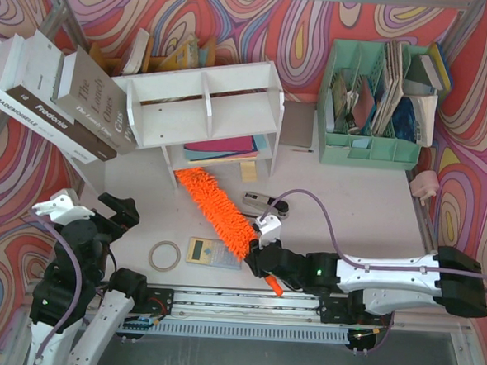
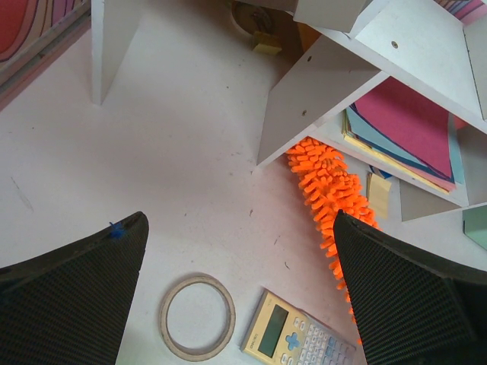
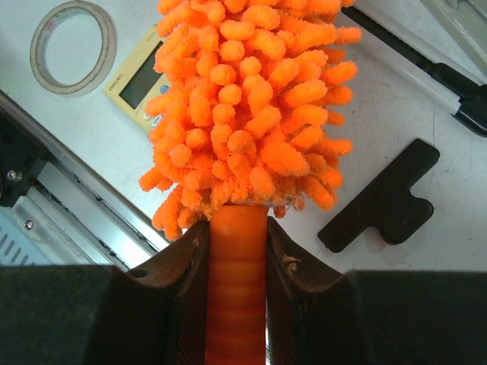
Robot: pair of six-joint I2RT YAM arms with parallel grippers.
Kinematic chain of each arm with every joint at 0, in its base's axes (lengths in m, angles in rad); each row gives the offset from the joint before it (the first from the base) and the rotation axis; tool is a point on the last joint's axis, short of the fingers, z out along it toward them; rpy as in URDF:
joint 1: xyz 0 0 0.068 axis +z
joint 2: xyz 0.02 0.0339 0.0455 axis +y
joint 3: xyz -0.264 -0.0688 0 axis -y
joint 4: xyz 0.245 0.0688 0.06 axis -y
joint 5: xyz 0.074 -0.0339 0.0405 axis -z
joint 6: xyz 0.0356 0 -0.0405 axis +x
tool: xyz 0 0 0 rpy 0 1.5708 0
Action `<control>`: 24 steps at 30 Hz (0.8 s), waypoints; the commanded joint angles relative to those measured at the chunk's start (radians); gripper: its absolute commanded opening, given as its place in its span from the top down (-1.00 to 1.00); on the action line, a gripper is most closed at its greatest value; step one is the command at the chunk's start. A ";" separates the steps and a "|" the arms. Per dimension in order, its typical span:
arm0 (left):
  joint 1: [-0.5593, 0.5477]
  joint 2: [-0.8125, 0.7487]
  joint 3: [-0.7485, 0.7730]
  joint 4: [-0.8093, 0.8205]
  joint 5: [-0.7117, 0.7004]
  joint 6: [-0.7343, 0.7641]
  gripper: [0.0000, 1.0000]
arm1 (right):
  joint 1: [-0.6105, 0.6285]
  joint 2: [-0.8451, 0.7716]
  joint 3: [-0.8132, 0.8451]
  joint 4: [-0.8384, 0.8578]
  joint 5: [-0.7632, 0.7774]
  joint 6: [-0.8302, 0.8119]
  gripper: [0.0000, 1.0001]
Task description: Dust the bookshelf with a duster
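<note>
The white bookshelf [image 1: 233, 87] stands at the back of the table, with coloured folders on its lower tier [image 2: 411, 114]. The orange fluffy duster [image 1: 217, 206] stretches diagonally from the shelf's front left foot toward the near edge. My right gripper [image 1: 265, 262] is shut on its ribbed orange handle [image 3: 236, 289], and the fluffy head [image 3: 251, 91] fans out just past the fingers. My left gripper [image 1: 113, 212] hovers open at the near left, holding nothing. In its wrist view the left gripper [image 2: 240, 220] frames the duster's tip [image 2: 323, 182] beside the shelf's foot [image 2: 304, 114].
A tape ring [image 1: 165, 255] and a calculator [image 1: 213, 253] lie near the front, the calculator partly under the duster. A stapler [image 1: 267, 205] and a black flat piece [image 3: 384, 201] lie right of it. A mint-green organizer [image 1: 369, 149] stands back right, leaning books [image 1: 58, 97] back left.
</note>
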State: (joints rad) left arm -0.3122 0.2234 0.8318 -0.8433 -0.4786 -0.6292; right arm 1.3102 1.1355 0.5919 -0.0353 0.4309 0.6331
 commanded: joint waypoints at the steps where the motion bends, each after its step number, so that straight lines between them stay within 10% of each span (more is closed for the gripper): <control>1: 0.007 -0.009 -0.011 0.005 -0.002 -0.007 -0.97 | 0.003 -0.013 0.044 0.041 0.055 0.003 1.00; 15: 0.007 -0.007 -0.013 0.007 0.000 -0.007 -0.97 | 0.004 -0.274 0.005 -0.424 0.394 0.395 1.00; 24: 0.007 -0.005 -0.013 0.007 -0.002 -0.007 -0.97 | 0.004 -0.150 0.020 -0.104 0.220 0.115 1.00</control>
State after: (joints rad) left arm -0.3122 0.2234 0.8299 -0.8433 -0.4786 -0.6296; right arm 1.3144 0.9504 0.5850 -0.3588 0.6819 0.8906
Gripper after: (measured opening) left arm 0.985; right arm 0.328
